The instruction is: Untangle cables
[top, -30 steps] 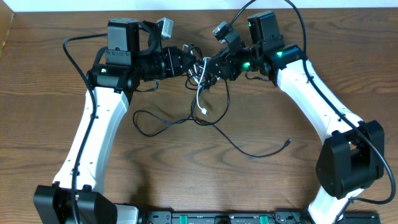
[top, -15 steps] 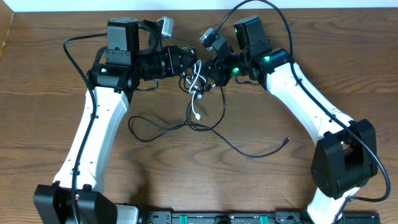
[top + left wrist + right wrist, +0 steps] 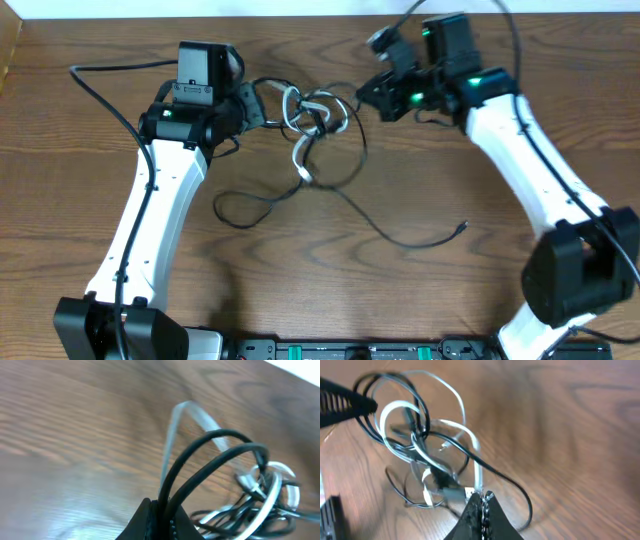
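Note:
The cables hang in a knot from my left gripper above the table's back. My left gripper is shut on two loops of the black cable, which rise from its jaws. My right gripper is shut on nothing; the white cable passes beyond its closed tips. A loose white end dangles below the knot. The black cable trails over the wood to a small plug. In the right wrist view the left gripper's fingers show at upper left.
Thick black arm wires loop behind the left arm and above the right one. A black rail runs along the table's front edge. The table's back edge lies close behind both grippers.
The right gripper has shut and drawn back to the right. The left gripper pulled left. The knot, bunched between them before, is now spread wider.

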Controlling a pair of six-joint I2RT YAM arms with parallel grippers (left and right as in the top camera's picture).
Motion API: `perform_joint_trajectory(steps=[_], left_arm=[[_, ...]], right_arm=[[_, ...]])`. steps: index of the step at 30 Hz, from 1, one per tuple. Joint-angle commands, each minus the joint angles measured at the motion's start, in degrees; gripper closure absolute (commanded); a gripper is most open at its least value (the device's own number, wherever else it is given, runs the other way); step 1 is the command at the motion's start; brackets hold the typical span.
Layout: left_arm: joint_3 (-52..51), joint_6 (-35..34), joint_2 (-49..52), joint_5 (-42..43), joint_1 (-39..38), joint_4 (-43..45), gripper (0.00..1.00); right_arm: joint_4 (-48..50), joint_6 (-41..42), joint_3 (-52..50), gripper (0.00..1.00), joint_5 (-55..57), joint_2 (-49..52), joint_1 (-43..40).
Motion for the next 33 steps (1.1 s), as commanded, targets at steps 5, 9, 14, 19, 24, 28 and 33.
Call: perform_joint_trajectory(steps=[5,9,14,19,24,28,33], left_arm=[[1.25,0.07,0.33,-6.03,0.20,-0.81,0.92],[1.25,2.89,0.33,-0.72,0.20,-0.94,0.92],[1.25,9.16,0.33,17.31,0.20,1.14,0.93],[1.27,10.78,0.26,33.29,0.22,3.89,0.92],[1.27,8.92,0.26,42.56,0.20,6.43,0.92],[1.27,6.99,0.26,44.78,0.22,6.86,0.92],[1.27,6.99,0.26,46.14,0.20,6.84,0.93]], right_arm=[[-1.46,1.53,0.76,0.99,-0.09,-1.64,-2.23],[-1.25,1.90,0.76,0.99,-0.81,-1.62,-2.84],[-1.05,-3.63,0.76,0.54,-4.61,-1.29,0.02],[0.37,-5.66,0.76,0.31,-4.63,-0.24,3.30],[0.96,-9.29,0.76,0.29,-4.59,1.11,5.73],[1.18,-11.56,0.74,0.32,-2.03,1.84,6.99],[1.60,-12.90,0.74,0.37,1.09,2.97,7.26]])
